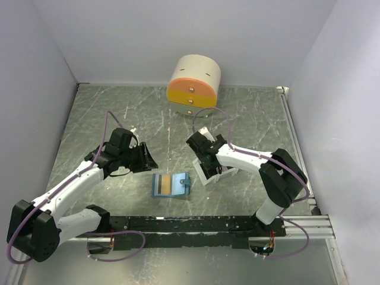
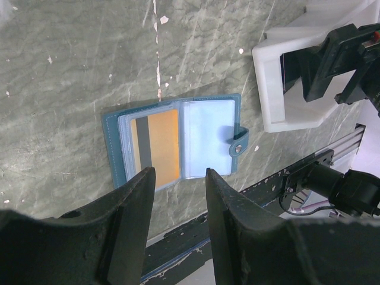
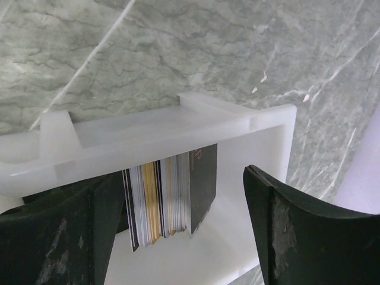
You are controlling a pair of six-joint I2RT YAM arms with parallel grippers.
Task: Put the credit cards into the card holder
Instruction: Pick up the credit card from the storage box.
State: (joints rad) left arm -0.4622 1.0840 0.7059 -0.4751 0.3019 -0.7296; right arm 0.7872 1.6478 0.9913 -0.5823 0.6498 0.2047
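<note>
Two end effectors work above a bench (image 1: 119, 113) with a grey-green, white-veined stone pattern. The only lettering is a small pale mark at the upper corner of the outermost dark card, too small to read.

The credit cards (image 3: 169, 202) stand on edge in a tight stack of thin, hard-edged rectangles: white, orange-tan and dark. They sit inside a shallow, matte white plastic tray (image 3: 178, 127) with notched walls. The right end effector (image 3: 181, 178) points down into this tray. Its black, scuffed fingers (image 3: 285, 231) are spread wide on either side of the stack, the right one clear of the dark card. Contact at the left finger cannot be told.

The card holder (image 2: 178, 145) lies open and flat on the bench, near the tray and to its left. It has a light-blue grained cover, clear glossy plastic sleeves and a darker tab (image 2: 239, 146) bearing a round snap. Its left sleeve holds an orange card (image 2: 161, 148) with a grey stripe; the right sleeve shows only pale blue. The left end effector (image 2: 179, 178) hovers tilted near the holder's far left corner, fingers parted with nothing between them.

A round cream drawer box (image 1: 193, 80) with orange and yellow fronts stands at the bench's far edge.
</note>
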